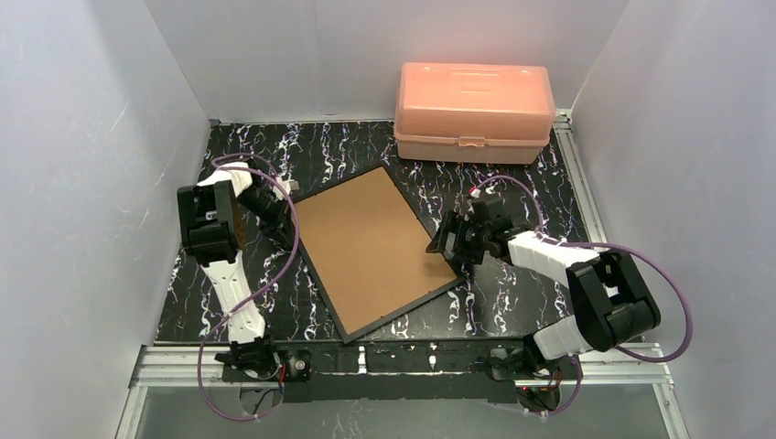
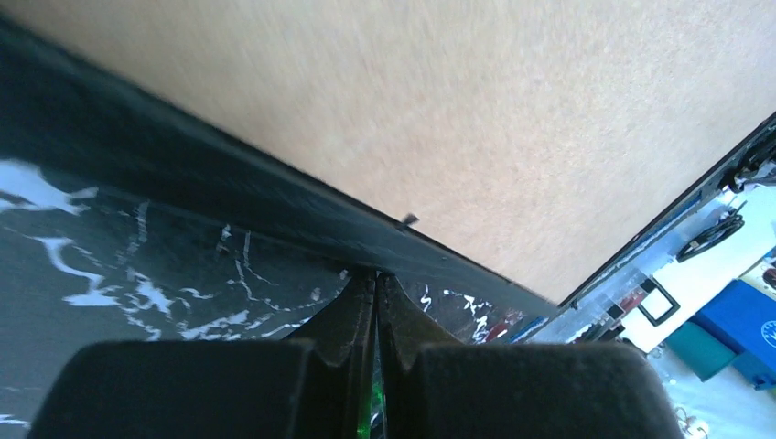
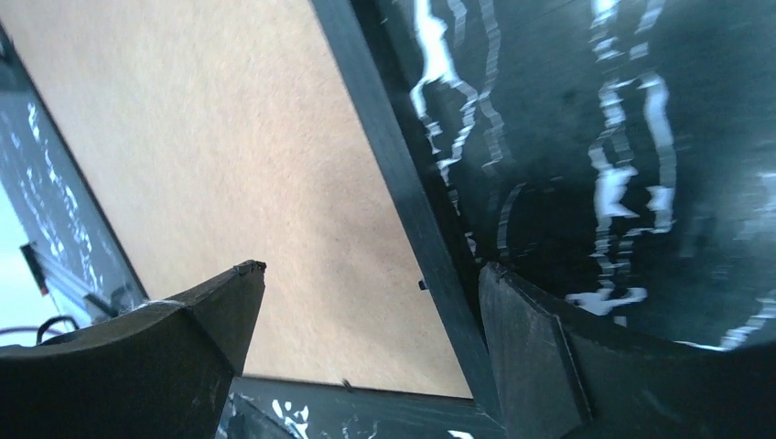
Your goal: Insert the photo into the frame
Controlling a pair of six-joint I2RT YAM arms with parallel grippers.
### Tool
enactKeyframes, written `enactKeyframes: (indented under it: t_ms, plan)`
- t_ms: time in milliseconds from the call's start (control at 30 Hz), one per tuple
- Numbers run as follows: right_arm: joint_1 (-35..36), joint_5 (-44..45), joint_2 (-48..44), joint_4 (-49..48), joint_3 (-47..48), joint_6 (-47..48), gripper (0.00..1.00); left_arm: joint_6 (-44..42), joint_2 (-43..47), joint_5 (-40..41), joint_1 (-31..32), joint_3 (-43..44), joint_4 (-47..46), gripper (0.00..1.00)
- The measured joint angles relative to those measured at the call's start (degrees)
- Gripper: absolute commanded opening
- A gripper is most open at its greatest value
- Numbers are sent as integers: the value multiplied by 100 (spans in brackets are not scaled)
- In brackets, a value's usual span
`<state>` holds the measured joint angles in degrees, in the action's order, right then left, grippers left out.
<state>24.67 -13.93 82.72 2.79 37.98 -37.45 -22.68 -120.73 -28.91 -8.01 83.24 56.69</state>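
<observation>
Black marbled table (image 1: 320, 151) bears the frame (image 1: 375, 249) back-up, glass hidden

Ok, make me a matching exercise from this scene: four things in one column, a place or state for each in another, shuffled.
1 frame
2 pink box
3 left gripper
4 right gripper

A open, straddling the frame's edge
B brown back facing up
C shut, beside the frame's edge
D at the back, lid closed

Pairs: 1-B, 2-D, 3-C, 4-A
</observation>
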Motion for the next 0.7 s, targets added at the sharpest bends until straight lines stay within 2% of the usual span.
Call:
enactKeyframes:
  t_ms: [300,400,500,700]
  plan:
    - [737,-37,111,-284,-17,-527,95,240,-577,-101,4,1086,-31,0]
    - [789,-15,138,-273,17,-586,95,280,-715,-116,11,1353,24,6]
    - [800,24,138,-229,39,-590,96,275,-614,-133,-31,1235,-57,15]
    - [800,55,177,-66,136,-590,96,337,201,-409,-184,278,-157,17]
